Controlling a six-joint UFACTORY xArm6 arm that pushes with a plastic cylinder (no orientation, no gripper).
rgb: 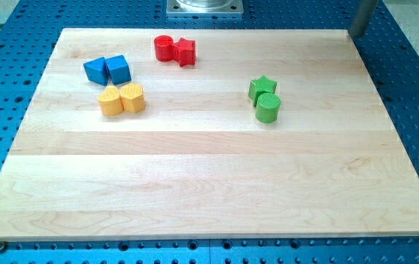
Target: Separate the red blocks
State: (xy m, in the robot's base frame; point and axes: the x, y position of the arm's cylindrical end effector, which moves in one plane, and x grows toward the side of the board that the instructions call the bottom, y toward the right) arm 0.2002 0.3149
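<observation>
Two red blocks touch each other near the view's top, left of centre: a red cylinder (164, 48) on the left and a red star (185, 51) on the right. My tip (356, 34) is at the board's top right corner, just off the wooden board (209, 183). It is far to the right of the red blocks and touches no block.
A blue triangular block (95, 70) and a blue cube (119, 70) touch at the upper left. Two yellow blocks (110, 100) (132, 97) touch just below them. A green star (262, 87) and a green cylinder (268, 107) touch right of centre. A metal base (204, 6) sits at the top edge.
</observation>
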